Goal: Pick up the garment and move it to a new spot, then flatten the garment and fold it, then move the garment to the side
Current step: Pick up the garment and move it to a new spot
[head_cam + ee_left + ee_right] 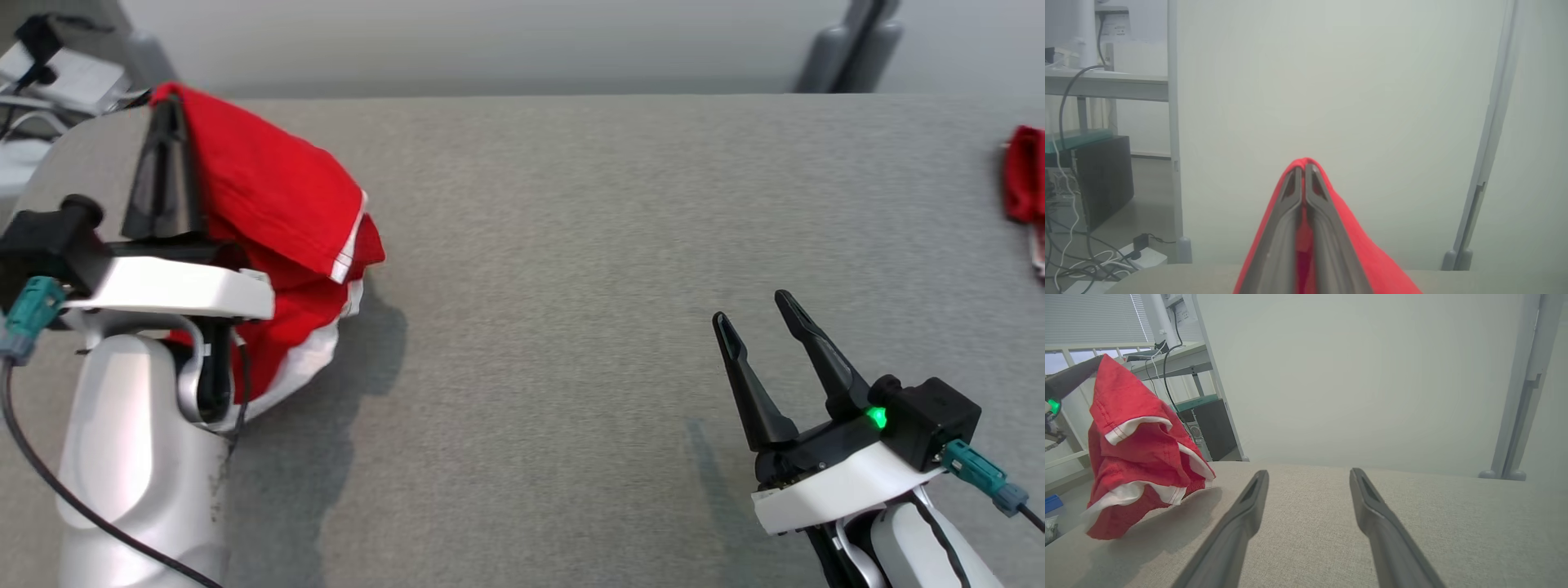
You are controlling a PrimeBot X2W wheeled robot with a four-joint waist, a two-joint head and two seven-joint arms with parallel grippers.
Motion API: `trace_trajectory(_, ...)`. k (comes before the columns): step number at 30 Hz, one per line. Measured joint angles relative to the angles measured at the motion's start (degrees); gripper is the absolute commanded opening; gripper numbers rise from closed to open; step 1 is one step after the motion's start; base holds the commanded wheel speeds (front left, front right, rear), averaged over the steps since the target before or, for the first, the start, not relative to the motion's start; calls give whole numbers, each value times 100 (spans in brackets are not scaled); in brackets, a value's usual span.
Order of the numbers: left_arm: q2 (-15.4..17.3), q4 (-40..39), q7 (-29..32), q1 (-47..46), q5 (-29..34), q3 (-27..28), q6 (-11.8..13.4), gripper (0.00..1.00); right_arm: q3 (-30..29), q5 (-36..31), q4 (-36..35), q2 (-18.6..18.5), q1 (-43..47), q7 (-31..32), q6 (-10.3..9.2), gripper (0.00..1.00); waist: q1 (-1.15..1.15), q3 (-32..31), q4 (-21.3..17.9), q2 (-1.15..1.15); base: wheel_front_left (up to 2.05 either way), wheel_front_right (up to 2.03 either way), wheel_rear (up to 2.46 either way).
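**A:** so where's the garment [269,196] at right now?

**B:** far left end of the table [571,245], up in the air. The left claw [169,104] has its two fingers [1284,220] pinched together on a bunch of the red fabric at the very top. The rest hangs off it in loose folds, with white trim showing along the hems. The lowest folds are down by the tabletop near the left edge, but I can't tell if they actually touch. There's a shadow [375,343] beside it on the table.

**A:** and the other one?

**B:** the right claw [751,309] is well apart from it, low over the bare table on the near right. Its fingers are spread wide with nothing between them, and there's a green light [876,418] on at its wrist. Also there's a second bit of red cloth [1024,171] lying at the far right edge of the table, cut off by the frame.
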Motion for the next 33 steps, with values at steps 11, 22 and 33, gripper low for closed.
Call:
trace_trajectory(11,-51,-549,153,-1,-215,-1122,-66,0,-126,2,-2,265,130,0,0,100,0,-251,-1059,0,0,0,0)
trace_trajectory(22,-4,-318,264,-23,-313,-1505,-66,0,-180,59,-7,401,129,0,0,100,0,-178,-1882,0,0,0,0)
trace_trajectory(33,526,134,772,612,-961,-2504,-68,0,-294,86,-24,477,129,0,0,100,0,-48,-2063,0,0,0,0)
